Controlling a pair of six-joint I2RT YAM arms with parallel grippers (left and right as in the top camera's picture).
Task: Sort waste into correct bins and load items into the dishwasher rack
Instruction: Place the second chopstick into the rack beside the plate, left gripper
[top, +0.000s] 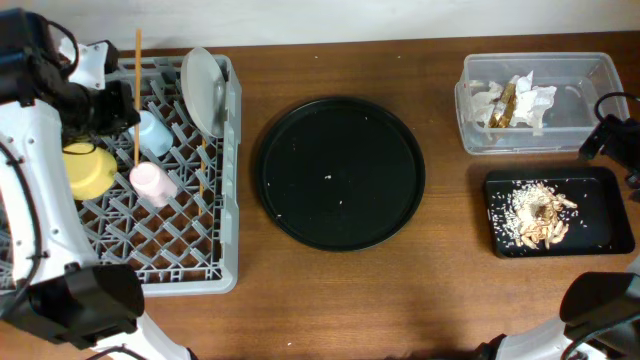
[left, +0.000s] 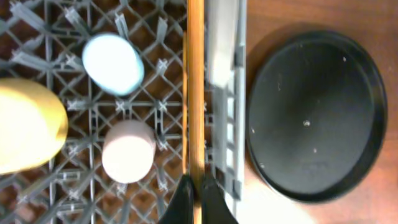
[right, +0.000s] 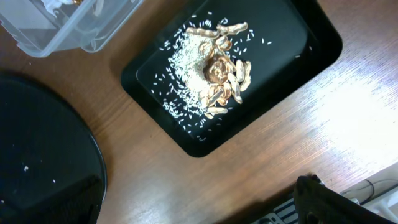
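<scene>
Left hand (left: 194, 198) clamped on 1 wooden chopstick (left: 196, 93), held lengthwise over the dishwasher rack (top: 190, 265), probably to lay it among the pegs; pink cup (left: 127, 151), blue cup (left: 113, 64), yellow bowl (left: 28, 130) and plate (top: 205, 90) sit inside that rack; right hand (top: 610, 130) spread wide, empty, well right of it

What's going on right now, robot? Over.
Left gripper shut on chopstick, over rack. Right gripper open, empty, near scraps tray. Plate close beside chopstick.
</scene>
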